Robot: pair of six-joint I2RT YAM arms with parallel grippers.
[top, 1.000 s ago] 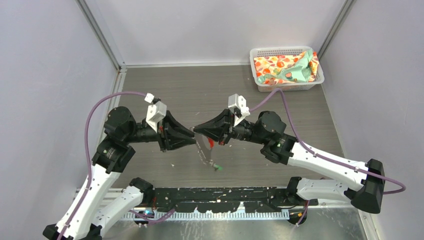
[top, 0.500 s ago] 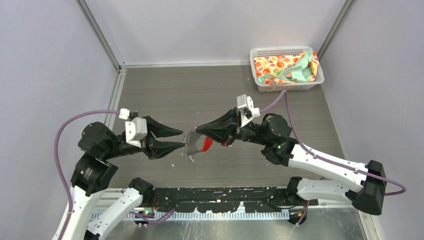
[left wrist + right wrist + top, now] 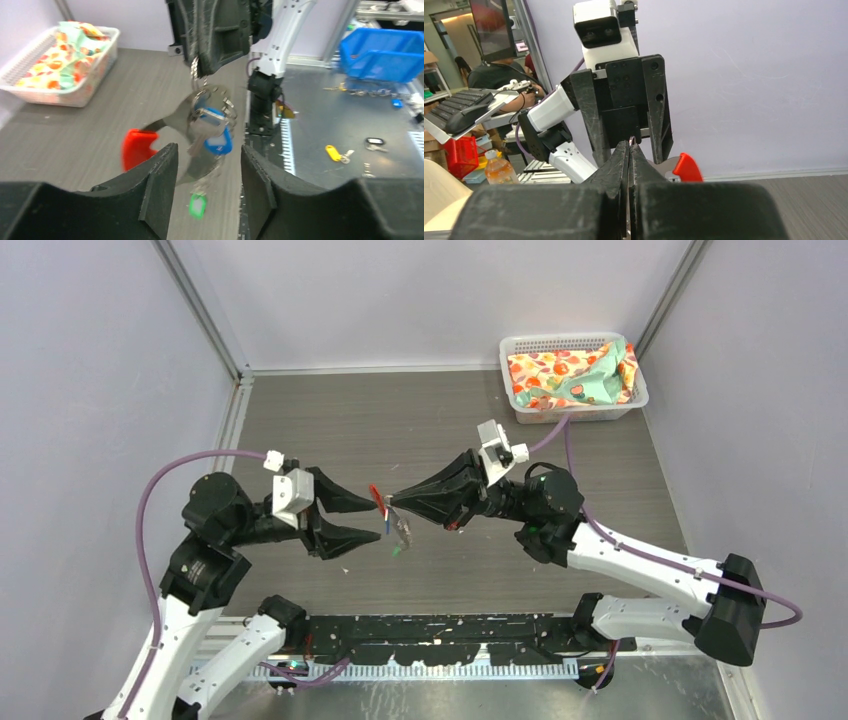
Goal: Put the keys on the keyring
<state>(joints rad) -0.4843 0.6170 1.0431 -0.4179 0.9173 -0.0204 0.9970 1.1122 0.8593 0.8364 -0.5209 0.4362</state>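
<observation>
"Holding the keyring (image 3: 404,528) in the air is the right gripper (image 3: 392,505), is it?"

"Yes, pinched tight on the wire loops, above the middle of the tabletop (image 3: 400,420). The red tag (image 3: 136,150) sticks out sideways toward the left gripper (image 3: 377,518), whose fingers stand apart just beside the ring with nothing between them."

"And the keys?"

"The blue key (image 3: 218,142) hangs against the loops. The green key (image 3: 198,206) dangles lower. I cannot tell whether either one is fully threaded or only caught."

"So how would you go about it?"

"I'd keep the right arm steady so the bunch stops swinging. Then I'd bring the left fingers in low and slow around one key's head, not the tag. If they pinch the wire as well, the coil can't open. The ring is thin and springy, and I expect it to twist away from a sideways push."

"What about the surroundings?"

"The tabletop is grey wood-grain with pale walls on three sides. A white basket (image 3: 520,345) holding patterned cloth (image 3: 570,375) sits in the far right corner. Past the near edge there's a metal bench with a blue bin (image 3: 380,52) and loose key tags. The right wrist view shows a person at a keyboard."
</observation>
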